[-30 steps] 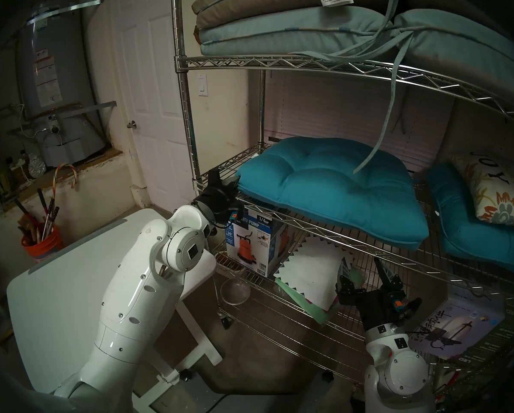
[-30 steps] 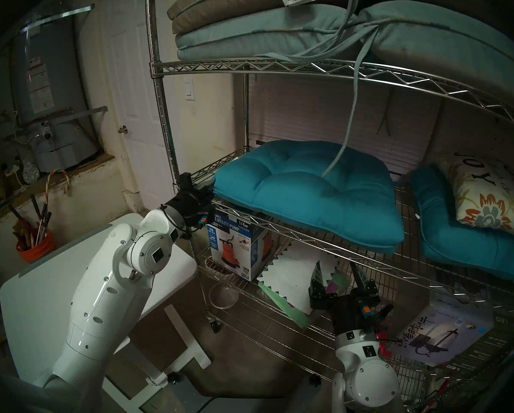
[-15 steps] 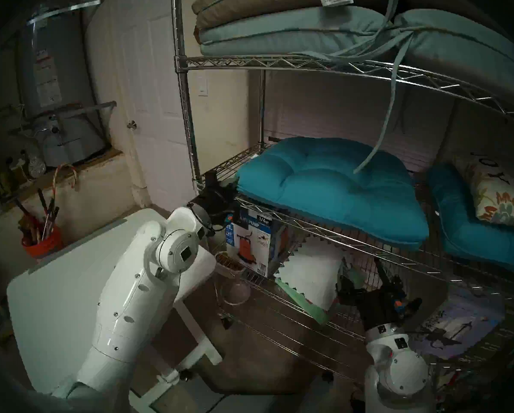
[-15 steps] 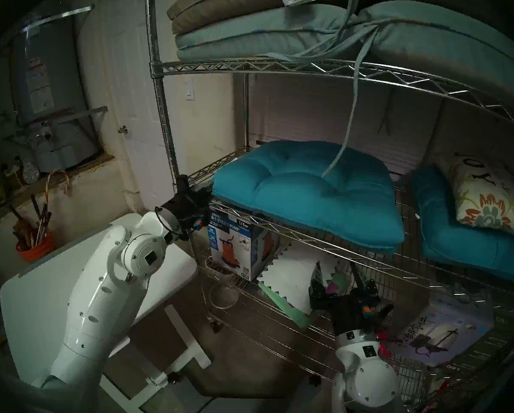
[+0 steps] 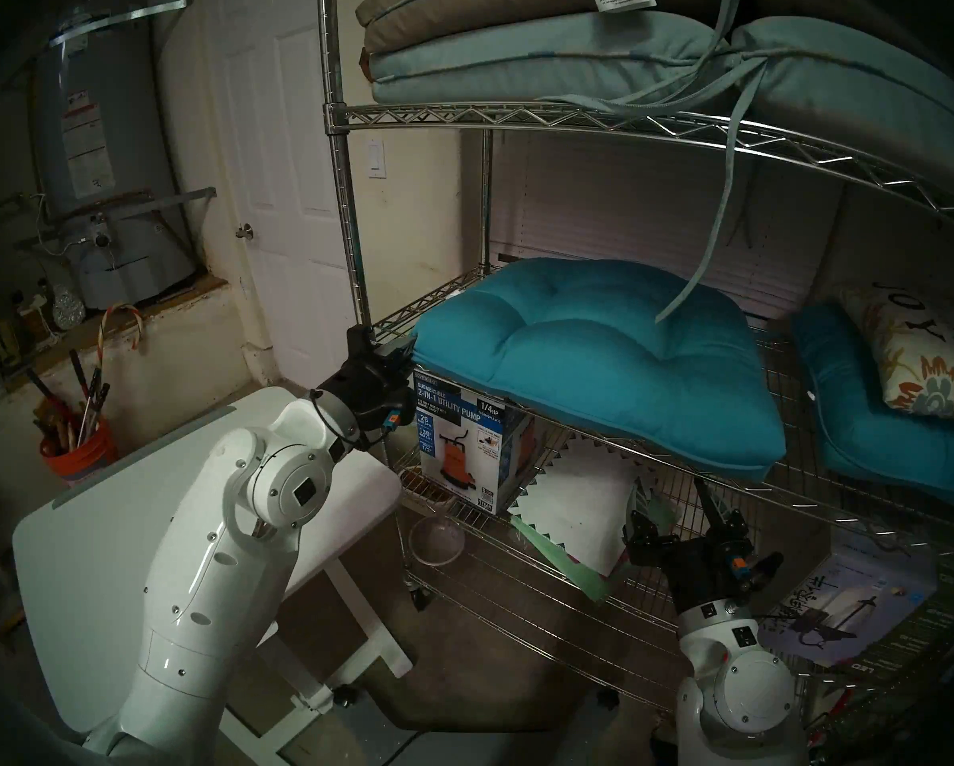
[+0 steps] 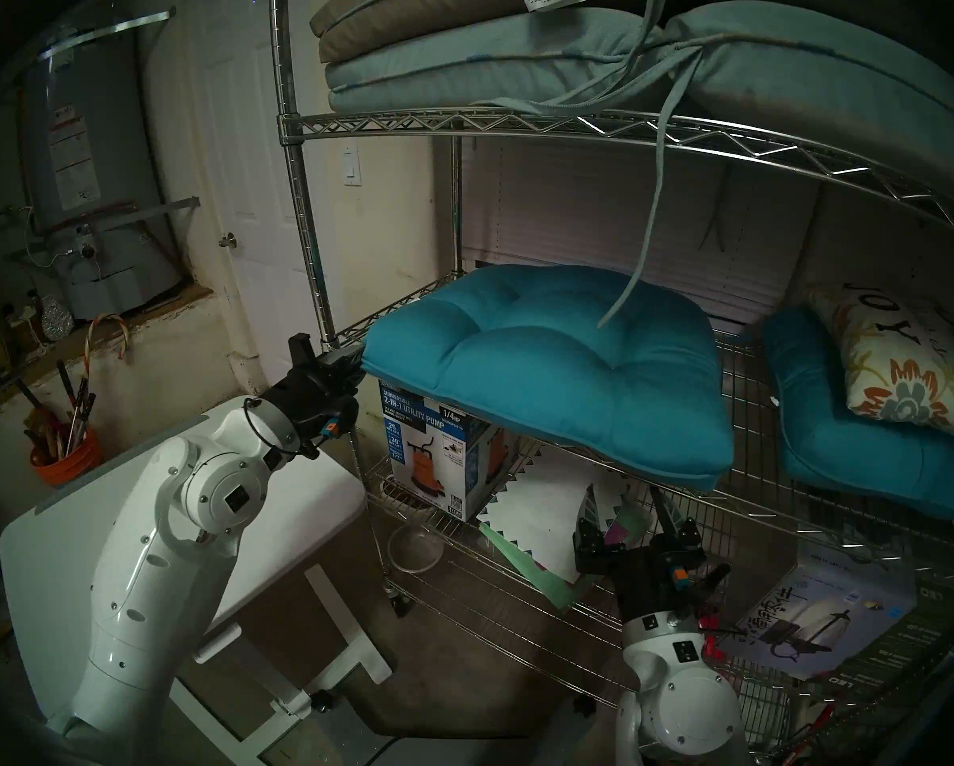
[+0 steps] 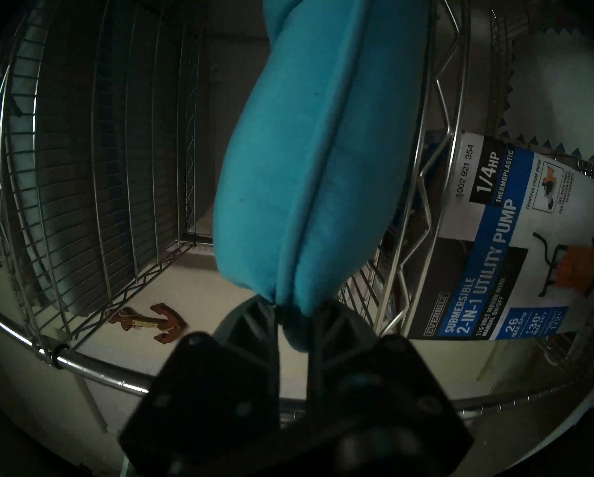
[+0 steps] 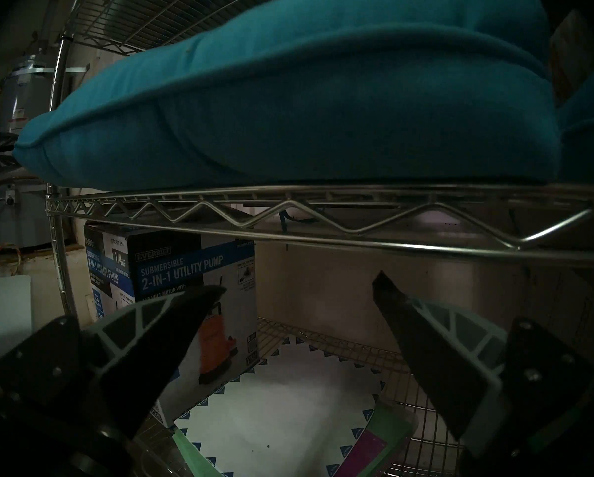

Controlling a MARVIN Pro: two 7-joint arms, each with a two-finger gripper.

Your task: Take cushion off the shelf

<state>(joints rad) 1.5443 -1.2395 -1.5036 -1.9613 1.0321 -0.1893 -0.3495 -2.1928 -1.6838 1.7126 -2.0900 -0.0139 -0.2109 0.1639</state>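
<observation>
You see the teal tufted cushion [image 5: 596, 356] lying flat on the middle tier of the chrome wire shelf [image 5: 618, 119], its left corner pinched and jutting past the tier's left front corner, front edge overhanging.

You see the left gripper [image 7: 293, 323] pinching a corner of the teal cushion [image 7: 309, 149], whose bulk runs up the middle of the view. Right of it stand the shelf's zigzag wire edge [image 7: 430, 177] and a utility pump box [image 7: 516, 232].
</observation>
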